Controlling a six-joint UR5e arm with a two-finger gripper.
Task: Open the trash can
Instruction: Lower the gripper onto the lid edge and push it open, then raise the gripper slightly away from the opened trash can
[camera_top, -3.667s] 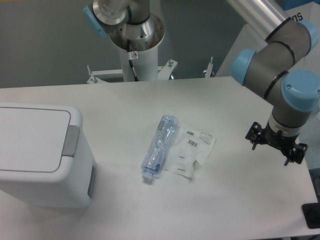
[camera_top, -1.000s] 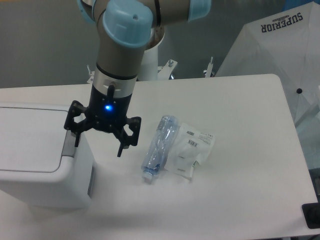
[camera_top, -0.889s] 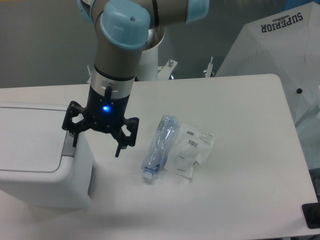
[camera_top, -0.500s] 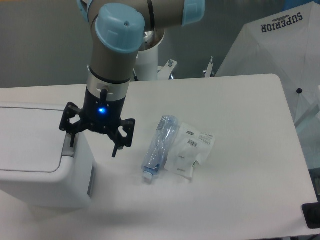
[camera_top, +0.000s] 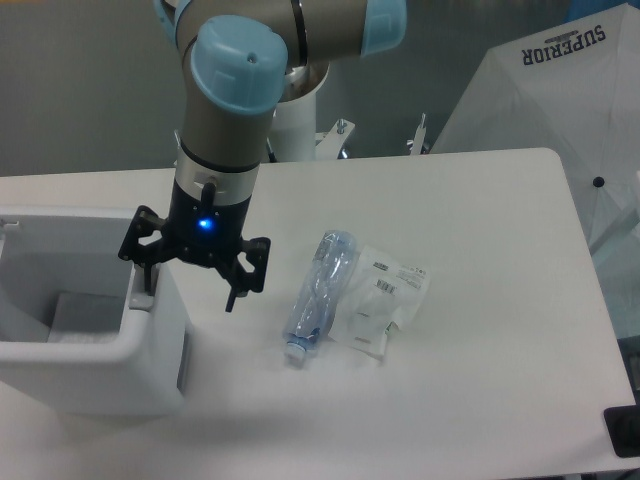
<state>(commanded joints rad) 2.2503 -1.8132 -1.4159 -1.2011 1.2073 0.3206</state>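
The trash can (camera_top: 100, 375) is a large boxy white bin at the table's left edge, with a grey side panel (camera_top: 184, 360). Its top stands open: I look down into the hollow inside, where something pale lies at the bottom (camera_top: 72, 318). The flat lid no longer covers it and is mostly out of view at the left. My gripper (camera_top: 190, 295) is open and empty, pointing down over the can's right rim. One fingertip (camera_top: 150, 292) is at the rim where the push tab sits, the other (camera_top: 231, 303) hangs outside the can above the table.
A crushed clear plastic bottle (camera_top: 318, 292) lies mid-table beside a clear bag with printed labels (camera_top: 386, 298). The arm's white base column (camera_top: 290, 120) stands behind. A white fabric cover (camera_top: 560, 100) is at the right, a black object (camera_top: 622, 430) at the bottom right corner.
The arm came from the right side of the table to the can's right rim. In the last half second the flat lid has sprung open, exposing the inside.
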